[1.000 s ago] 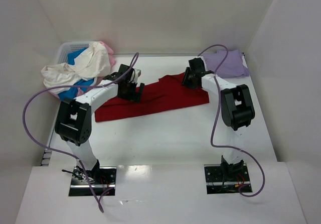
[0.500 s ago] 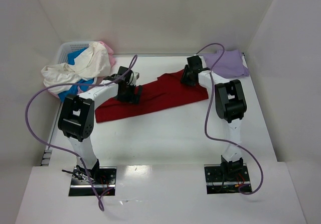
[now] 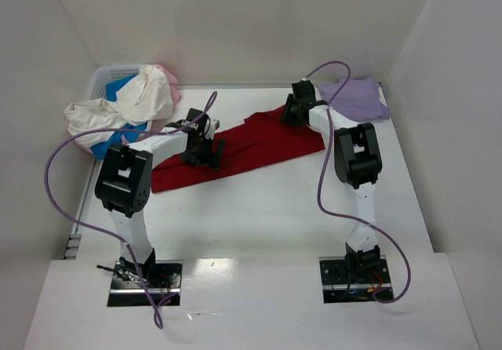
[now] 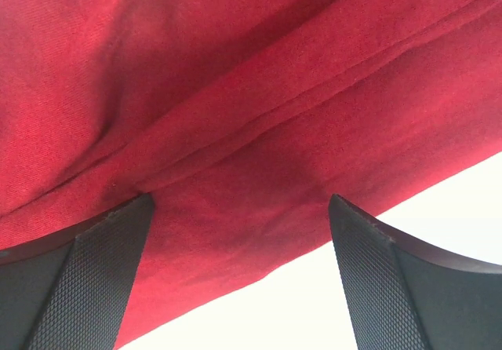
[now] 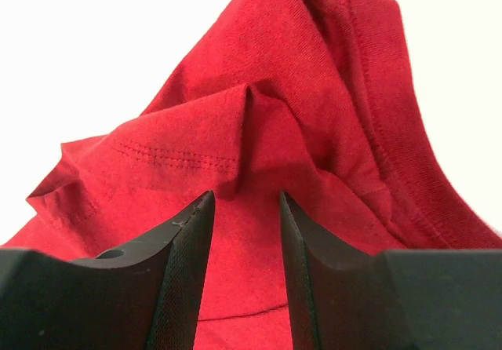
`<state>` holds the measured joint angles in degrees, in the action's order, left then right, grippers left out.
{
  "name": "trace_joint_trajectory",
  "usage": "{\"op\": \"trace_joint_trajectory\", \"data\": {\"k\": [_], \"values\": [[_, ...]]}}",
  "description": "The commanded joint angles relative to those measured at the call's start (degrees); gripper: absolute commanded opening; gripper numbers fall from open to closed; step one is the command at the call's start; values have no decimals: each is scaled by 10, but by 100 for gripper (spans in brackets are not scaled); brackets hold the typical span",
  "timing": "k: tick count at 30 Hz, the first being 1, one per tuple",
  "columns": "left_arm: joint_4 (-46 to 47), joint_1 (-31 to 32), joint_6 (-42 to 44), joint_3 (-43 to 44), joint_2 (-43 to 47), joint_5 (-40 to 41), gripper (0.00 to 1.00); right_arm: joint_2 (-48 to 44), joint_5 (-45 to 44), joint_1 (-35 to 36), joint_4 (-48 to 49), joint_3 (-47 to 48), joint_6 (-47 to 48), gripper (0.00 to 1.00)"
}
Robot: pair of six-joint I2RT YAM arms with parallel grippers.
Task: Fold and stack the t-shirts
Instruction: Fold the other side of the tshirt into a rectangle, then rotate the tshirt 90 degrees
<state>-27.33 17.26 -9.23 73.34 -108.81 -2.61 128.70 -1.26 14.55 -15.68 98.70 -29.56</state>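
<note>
Dark red soft-cloth t-shirt (image 3: 251,147) lies rumpled mid-table (image 3: 259,209). Left gripper (image 4: 241,205): jaws spread wide over its edge. Right gripper (image 5: 245,195): jaws part open at a bunched fold, can't tell if pinching. Cloth looks light and limp; pinch stitched hems.

The dark red shirt (image 3: 259,147) lies rumpled in a long slanted band across the middle of the counter (image 3: 274,209), its far end bunched into ridged folds. The lavender shirt (image 3: 357,100) sits folded at the far right corner. The cream shirt (image 3: 118,107) drapes over the far-left heap, with a blue shirt (image 3: 118,89) beneath it and what looks like a pink shirt (image 3: 167,75) behind.
</note>
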Motion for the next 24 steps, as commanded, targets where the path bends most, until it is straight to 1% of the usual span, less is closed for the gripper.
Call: {"op": "trace_joint_trajectory", "data": {"k": [1,4,8,13,18,21,23,24], "values": [[13,-1,-9,-11,-3,-25,100,10,10,-5,17,28,-6,45],[13,-1,-9,-16,-3,-30,100,33,18,-5,17,47,-11,45],[13,-1,-9,-16,-9,-41,100,42,30,-5,28,47,-29,38],[13,-1,-9,-27,-9,-52,100,42,35,-5,52,54,-34,38],[13,-1,-9,-33,-14,-57,100,72,49,-5,65,108,-39,38],[13,-1,-9,-33,-19,-57,100,103,55,-5,65,156,-52,38],[13,-1,-9,-38,-19,-57,100,127,55,-10,41,221,-59,38],[8,-1,-9,-38,-19,-57,100,127,55,-10,41,222,-59,38]]}}
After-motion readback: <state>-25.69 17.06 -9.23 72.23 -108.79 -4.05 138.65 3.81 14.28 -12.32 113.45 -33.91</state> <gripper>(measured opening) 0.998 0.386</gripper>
